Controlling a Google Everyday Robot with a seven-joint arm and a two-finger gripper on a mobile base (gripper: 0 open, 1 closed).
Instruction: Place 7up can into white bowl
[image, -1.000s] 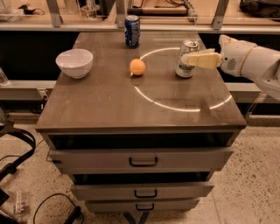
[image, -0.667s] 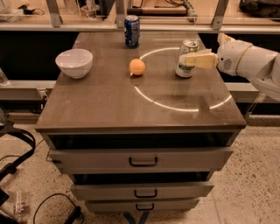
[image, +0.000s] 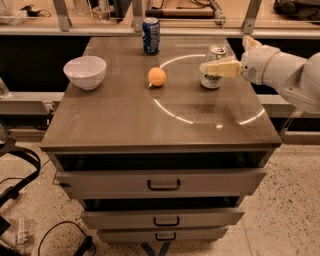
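The 7up can (image: 212, 80), silver-white with green lettering, stands upright on the right side of the dark table top (image: 125, 120). My gripper (image: 209, 67) reaches in from the right at the can's upper half, with its cream-coloured tip lying across the can's front. The white bowl (image: 85, 71) sits empty near the table's left edge, far from the can and the gripper.
An orange ball (image: 157, 76) lies between the bowl and the can. A dark blue can (image: 151, 35) stands at the back middle. Drawers (image: 163, 184) fill the front below the top. Cables lie on the floor at the left.
My arm has slid a little to the left along the can. The can, bowl, orange ball and blue can have not moved.
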